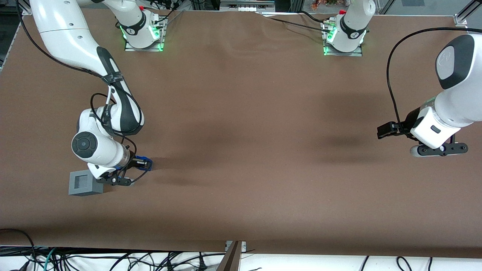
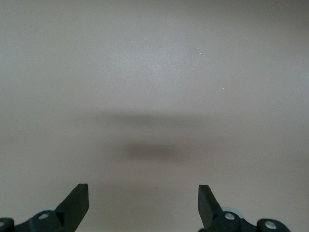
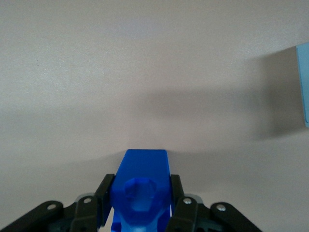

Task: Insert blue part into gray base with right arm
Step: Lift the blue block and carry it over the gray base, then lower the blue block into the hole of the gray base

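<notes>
The blue part (image 3: 141, 193) is a bright-blue chunk held between my right gripper's two black fingers (image 3: 105, 193), which press on its sides. In the front view the right gripper (image 1: 141, 163) is shut on the blue part (image 1: 145, 163) close above the brown table, at the working arm's end. The gray base (image 1: 84, 183) stands on the table beside the gripper and a little nearer the front camera, its square recess facing up; the white wrist hides one upper corner. An edge of the gray base (image 3: 302, 84) shows in the right wrist view, apart from the blue part.
The brown table (image 1: 241, 150) spreads wide toward the parked arm's end. The two arm bases (image 1: 143, 30) with green lights stand at the table's edge farthest from the front camera. Cables hang below the table's front edge (image 1: 113, 259).
</notes>
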